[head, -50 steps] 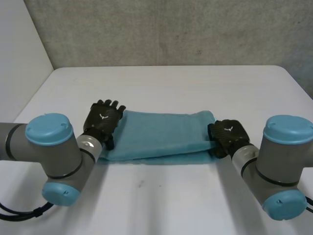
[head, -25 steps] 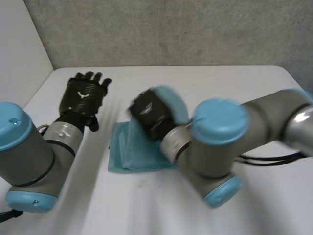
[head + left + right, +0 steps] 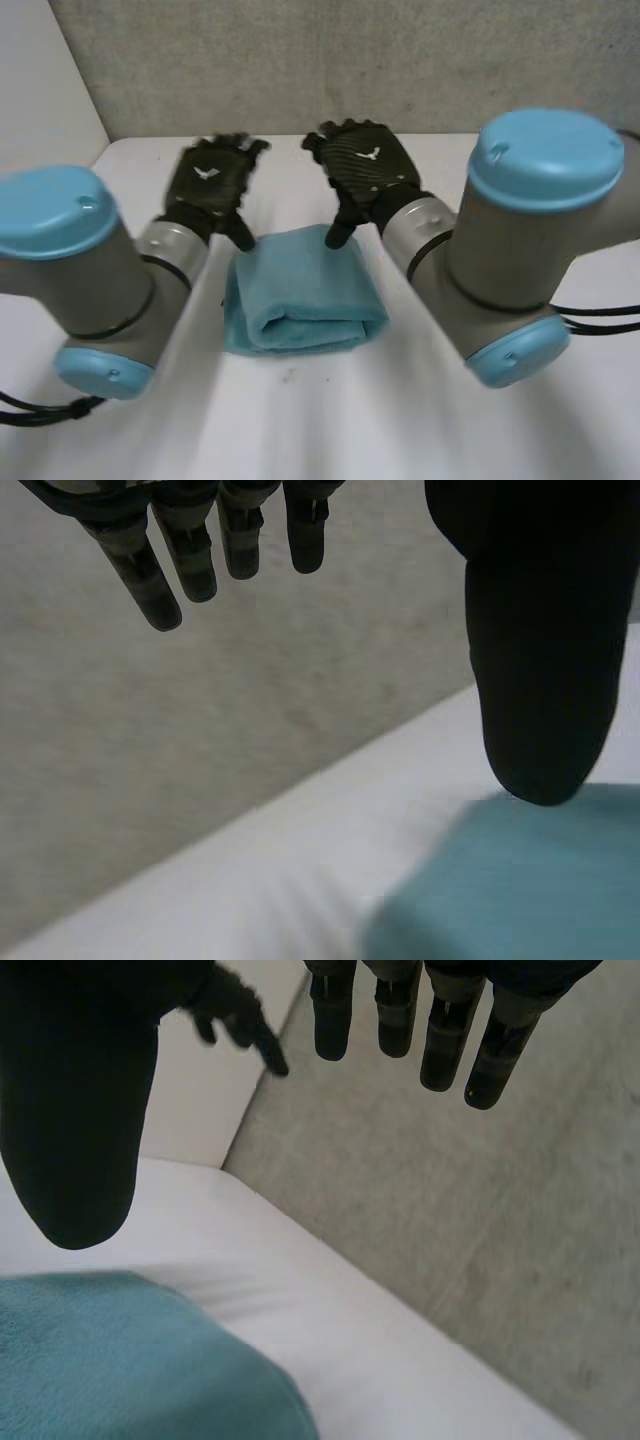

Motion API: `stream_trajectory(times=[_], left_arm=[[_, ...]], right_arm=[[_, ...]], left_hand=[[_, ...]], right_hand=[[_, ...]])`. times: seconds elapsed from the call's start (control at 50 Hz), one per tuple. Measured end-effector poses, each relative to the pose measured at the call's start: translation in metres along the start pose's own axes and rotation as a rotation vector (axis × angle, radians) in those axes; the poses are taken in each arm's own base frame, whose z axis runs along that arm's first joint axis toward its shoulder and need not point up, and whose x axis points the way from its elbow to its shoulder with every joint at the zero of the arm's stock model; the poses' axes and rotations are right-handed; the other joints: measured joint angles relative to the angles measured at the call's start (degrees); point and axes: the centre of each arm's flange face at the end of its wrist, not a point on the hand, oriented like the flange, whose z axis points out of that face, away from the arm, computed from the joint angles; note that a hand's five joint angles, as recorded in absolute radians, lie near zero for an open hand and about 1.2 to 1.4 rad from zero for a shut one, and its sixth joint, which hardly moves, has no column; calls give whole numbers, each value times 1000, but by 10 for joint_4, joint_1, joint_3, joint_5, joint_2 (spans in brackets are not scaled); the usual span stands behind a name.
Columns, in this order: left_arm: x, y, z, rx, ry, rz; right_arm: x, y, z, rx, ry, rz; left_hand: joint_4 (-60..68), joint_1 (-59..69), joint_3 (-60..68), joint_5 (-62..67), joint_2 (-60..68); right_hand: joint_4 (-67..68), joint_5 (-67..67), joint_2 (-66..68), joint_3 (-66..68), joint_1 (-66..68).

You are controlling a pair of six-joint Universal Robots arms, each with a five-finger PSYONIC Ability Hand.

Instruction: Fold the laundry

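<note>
While left hand (image 3: 208,185), right hand (image 3: 362,165) hang spread | towel (image 3: 300,295) folded, seemingly untouched

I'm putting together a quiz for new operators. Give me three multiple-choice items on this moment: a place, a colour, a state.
1. Where does the cloth lie?
A. folded on the table
B. draped over a robot arm
C. hanging off the table's far edge

2. What colour is the cloth?
A. white
B. teal
C. red

3. How are the left hand and right hand?
A. both shut on the cloth
B. one shut on it
C. both open, holding nothing

Answers: 1 A, it rests in a folded stack on the white top; 2 B, it is teal in every view; 3 C, the straight fingers in both wrist views grip nothing.
</note>
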Motion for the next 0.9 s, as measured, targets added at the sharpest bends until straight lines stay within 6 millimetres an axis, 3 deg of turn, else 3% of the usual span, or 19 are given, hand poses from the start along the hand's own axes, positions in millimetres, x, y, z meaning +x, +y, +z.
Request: stream_trajectory(times=[0.1, 0.3, 0.38, 0.46, 0.56, 0.6, 0.66, 0.68, 0.72, 0.76, 0.78, 0.82, 0.9], left_arm=[[17, 24, 0, -133, 50, -96], [15, 78, -6, -389, 21, -173], [8, 85, -8, -422, -2, -170], [0, 80, -10, -416, -17, -166], [-3, 58, -10, -357, -18, -166], [-5, 32, -11, -282, -14, -166], [-7, 8, -12, -213, -13, -166], [-10, -13, -13, -152, -14, -164], [-11, -21, -14, -127, -16, -162], [-18, -57, -19, -23, -28, -153], [-18, -57, -19, -23, -28, -153], [-33, -88, -27, 70, -63, -138], [-52, -114, -37, 143, -114, -121]], right_arm=[[16, 20, 8, -115, 5, 101], [21, 101, 30, -415, -35, 227], [18, 117, 34, -470, -56, 239], [18, 117, 37, -484, -73, 243], [22, 87, 39, -413, -75, 233], [29, 52, 37, -319, -62, 218], [39, 20, 33, -225, -36, 203], [49, -3, 27, -153, -8, 191], [53, -13, 24, -122, 7, 185], [77, -54, 5, 20, 100, 155], [77, -54, 5, 20, 100, 155], [98, -81, -15, 119, 203, 125], [121, -97, -39, 176, 324, 81]], left_hand=[[0, 0, 0, 0, 0], [0, 0, 0, 0, -1], [0, 0, 0, 0, -1], [0, 0, 0, -1, -1], [0, 0, 0, -1, -1], [0, 0, 0, -1, -1], [0, 0, 0, -1, -1], [0, 0, 0, -1, -1], [0, 0, 0, -1, -1], [0, 0, 0, -1, -1], [0, 0, 0, -1, -1], [0, 0, 0, -1, -1], [0, 0, 0, -1, -1]], right_hand=[[0, 0, 0, 0, 0], [0, 0, 0, 0, 0], [0, 0, 0, 0, -1], [0, 0, 0, 0, -10], [0, 0, 0, 0, -10], [0, 0, 0, 0, -10], [0, 0, 0, 0, -10], [0, 0, 0, 0, -10], [0, 0, 0, 0, -10], [0, 0, 0, 0, -10], [0, 0, 0, 0, -10], [0, 0, 0, 0, -10], [0, 0, 0, 0, -10]])
